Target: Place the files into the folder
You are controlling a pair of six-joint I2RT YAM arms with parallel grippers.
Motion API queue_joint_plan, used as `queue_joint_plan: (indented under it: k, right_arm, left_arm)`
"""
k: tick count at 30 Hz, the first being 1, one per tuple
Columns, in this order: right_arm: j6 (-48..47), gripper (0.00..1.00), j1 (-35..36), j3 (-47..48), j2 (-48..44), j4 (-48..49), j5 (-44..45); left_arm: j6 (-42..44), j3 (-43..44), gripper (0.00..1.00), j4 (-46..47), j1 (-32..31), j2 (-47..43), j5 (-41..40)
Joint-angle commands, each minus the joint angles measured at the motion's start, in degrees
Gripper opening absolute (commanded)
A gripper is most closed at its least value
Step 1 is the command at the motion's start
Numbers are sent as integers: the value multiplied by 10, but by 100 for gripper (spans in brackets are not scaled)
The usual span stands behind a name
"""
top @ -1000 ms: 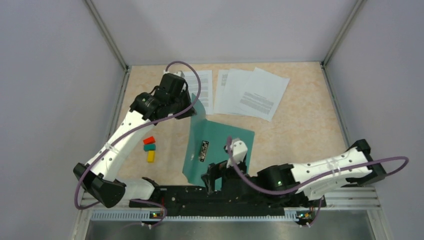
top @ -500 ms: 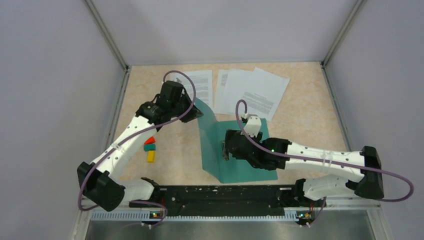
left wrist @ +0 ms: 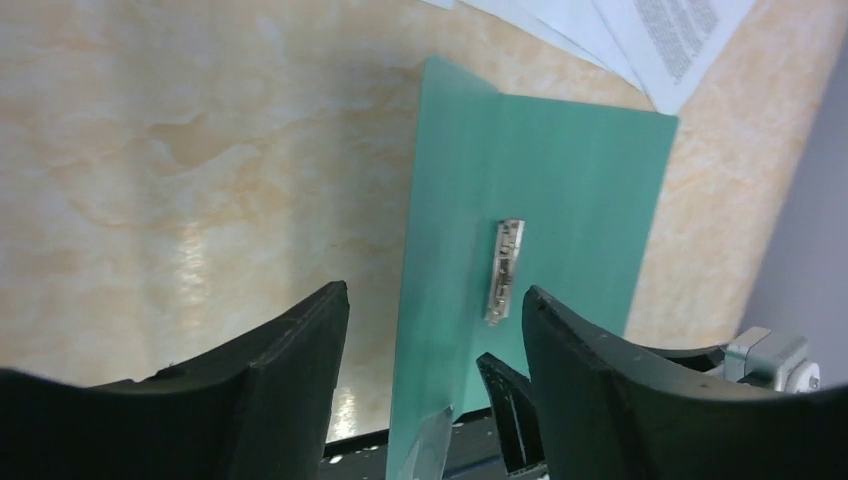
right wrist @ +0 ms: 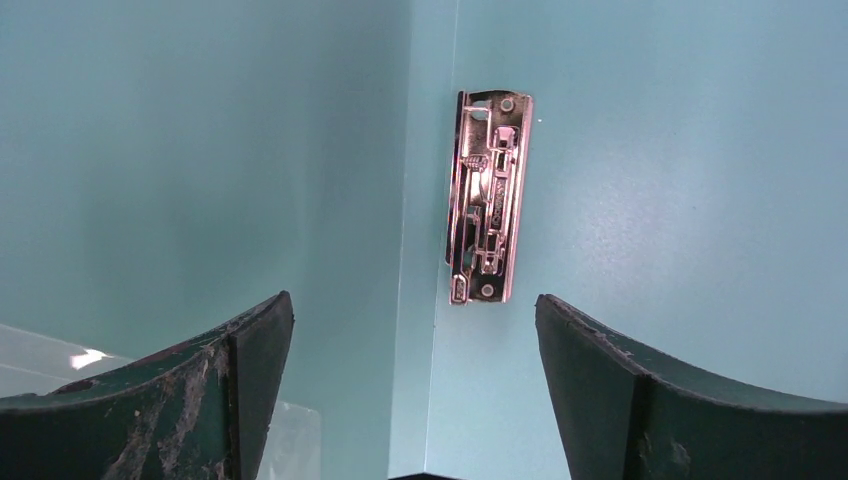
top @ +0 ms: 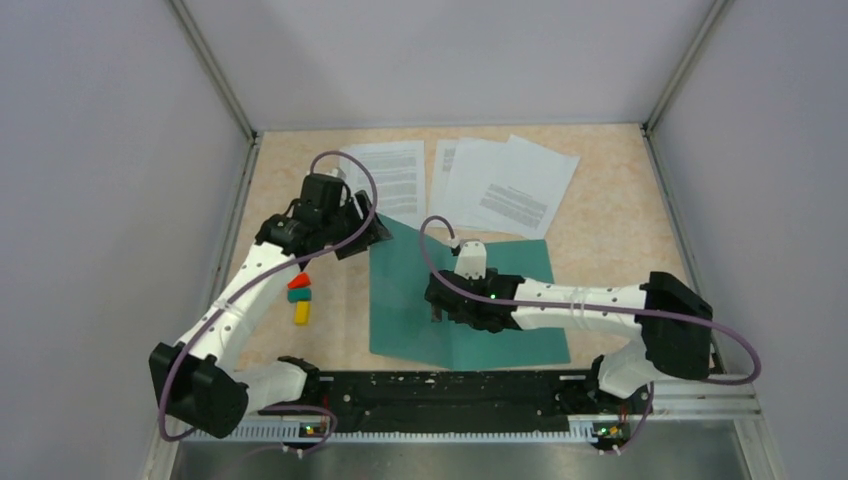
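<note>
Teal folder [top: 500,300] is laid open mid-table, sheets [top: 500,185] fanned behind it, print unreadable. Left gripper [left wrist: 435,370] jaws are set apart astride its cover edge; right gripper [right wrist: 415,380] jaws are spread above the metal clip [right wrist: 487,195].

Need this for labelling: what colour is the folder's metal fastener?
Shiny silver fastener, tinted pinkish, on the teal folder; clearest in the right wrist view.

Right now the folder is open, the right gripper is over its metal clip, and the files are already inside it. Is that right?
Not quite. The files are not inside: the top external view shows them lying on the table beyond the folder. The rest holds: folder open, right gripper over the metal clip.
</note>
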Motion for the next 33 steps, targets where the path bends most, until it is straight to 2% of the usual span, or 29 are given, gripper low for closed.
queue_joint_plan:
  k: [1,8,11,15,18,21,24,27,33]
  right_arm:
    - [-24,91,-8,20,40,31,-14]
    - [-30,98,-19,11,74,42,-21]
    - [-32,98,-22,6,67,49,-25]
    - [-46,94,-42,-10,45,62,-46]
    - [-61,87,-59,-26,27,74,-72]
    - [-77,85,-86,-39,9,78,-91]
    - [-94,82,-143,-55,-14,95,-118]
    - [-116,80,-224,-69,-37,134,-155]
    - [-149,86,-362,-46,-40,165,-168]
  left_arm:
    - [63,32,72,-54,4,-14,-65]
    - [126,120,75,-121,3,-28,-196]
    - [124,131,72,-123,3,-37,-176]
    - [87,55,64,-72,-9,-46,-102]
    - [56,-10,60,-17,-37,-41,-90]
    - [31,-50,58,29,-69,-15,-82]
    - [11,-62,57,76,-77,34,-59]
    - [9,-32,59,119,-76,100,-58]
    - [46,141,67,119,-61,264,-57]
